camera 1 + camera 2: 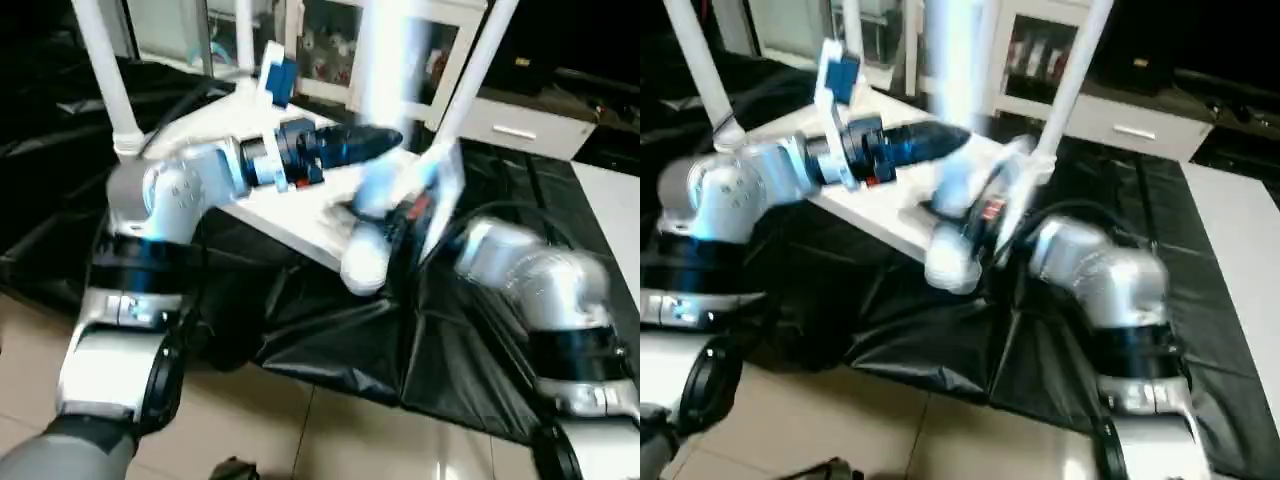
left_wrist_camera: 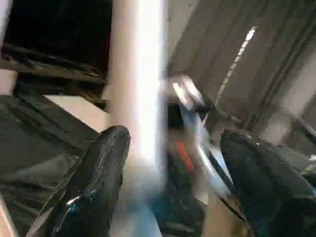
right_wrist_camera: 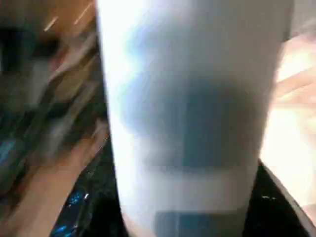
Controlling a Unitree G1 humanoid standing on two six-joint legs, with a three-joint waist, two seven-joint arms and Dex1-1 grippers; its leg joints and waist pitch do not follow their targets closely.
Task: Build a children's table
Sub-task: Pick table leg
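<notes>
Lying upside down on the black cover, the tabletop has three legs standing up from its corners: one at the far left, one at the back and one at the right. We see a fourth leg, blurred, upright at the near corner, its thick foot low against the tabletop's edge. Our right gripper sits at that leg's lower part; its wrist view is taken up by the leg close between the fingers, so it appears to grasp it. Our left gripper reaches in from the left with its fingers spread wide, the leg between them but untouched.
</notes>
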